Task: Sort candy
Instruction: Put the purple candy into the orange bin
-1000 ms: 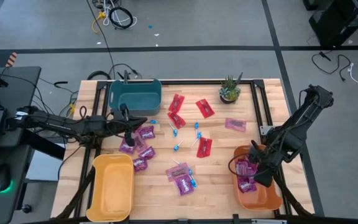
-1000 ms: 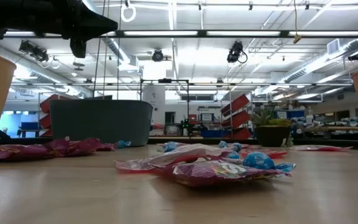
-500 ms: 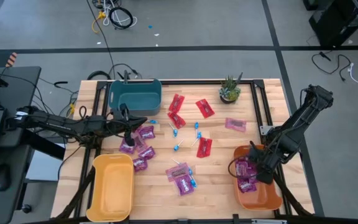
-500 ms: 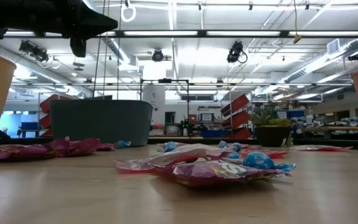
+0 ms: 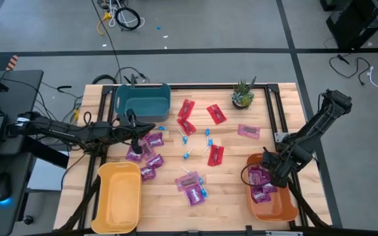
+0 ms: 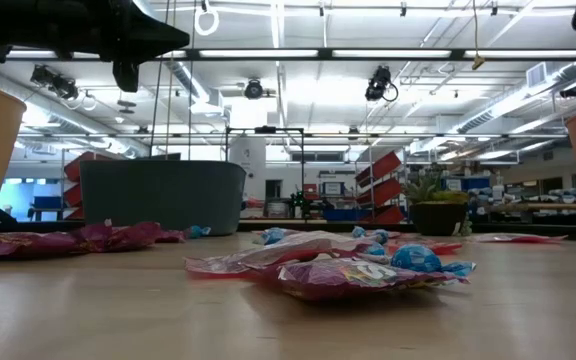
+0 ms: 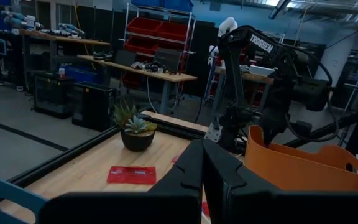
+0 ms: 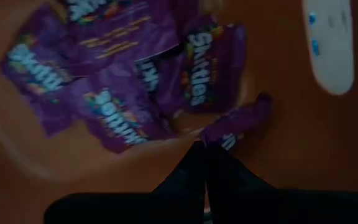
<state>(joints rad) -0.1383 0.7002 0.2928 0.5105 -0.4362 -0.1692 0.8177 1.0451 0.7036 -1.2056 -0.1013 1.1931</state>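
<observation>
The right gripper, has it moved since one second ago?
Yes. In the high view the right gripper has shifted slightly toward the plant end of the table, still over the orange bin. Its fingers are shut.

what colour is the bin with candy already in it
Orange. The bin holding purple packets shows best in the high view.

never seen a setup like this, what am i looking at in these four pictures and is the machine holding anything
Two dark robot arms work at a wooden table, sorting candy. One picture looks straight down, one sits at tabletop level, and two come from cameras on the arms' wrists. Purple packets, red packets and blue lollipops lie scattered between a teal bin, a yellow bin and an orange bin, beside a small potted plant. The left end effector hangs shut above the purple packets, holding nothing. The right end effector is shut on a purple packet over the orange bin, which already contains purple packets.
</observation>
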